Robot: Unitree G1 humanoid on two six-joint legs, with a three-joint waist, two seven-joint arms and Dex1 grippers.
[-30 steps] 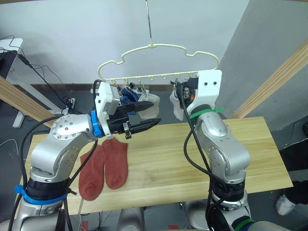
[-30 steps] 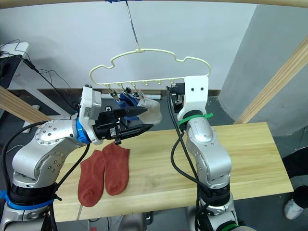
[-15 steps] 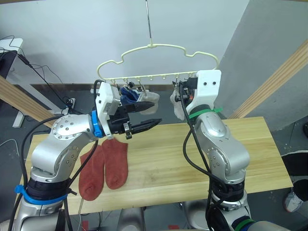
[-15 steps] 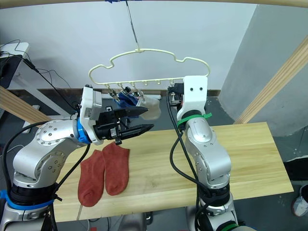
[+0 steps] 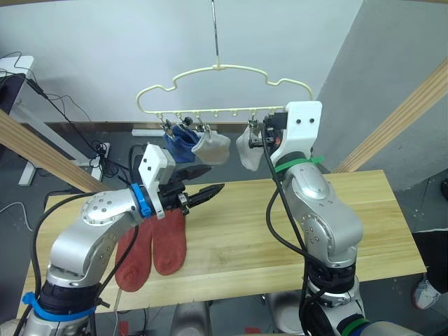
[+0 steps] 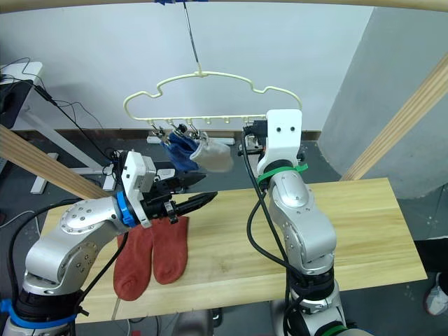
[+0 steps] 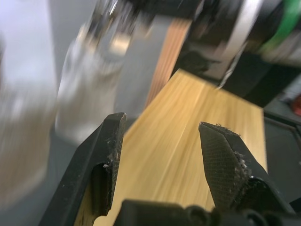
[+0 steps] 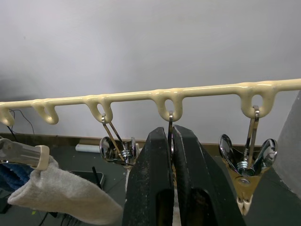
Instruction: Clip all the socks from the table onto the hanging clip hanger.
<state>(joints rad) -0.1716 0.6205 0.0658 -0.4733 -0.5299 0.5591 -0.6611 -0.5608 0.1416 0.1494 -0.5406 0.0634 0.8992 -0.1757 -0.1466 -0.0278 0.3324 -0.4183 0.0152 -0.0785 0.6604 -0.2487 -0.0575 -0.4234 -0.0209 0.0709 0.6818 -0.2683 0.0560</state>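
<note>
Glossy plastic hanger (image 8: 169, 93), shiny metal clips (image 8: 247, 160), matt wood table (image 5: 280, 231)

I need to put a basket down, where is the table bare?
The table is bare right of the red socks, out to its right end. The left end is crowded: socks there, with the left gripper above.

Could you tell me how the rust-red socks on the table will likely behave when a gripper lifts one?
The rust-red socks lie flat and limp on the table, so one would probably droop and fold when lifted. They look thin, so likely light. Lying side by side and touching, one may drag its neighbour.
</note>
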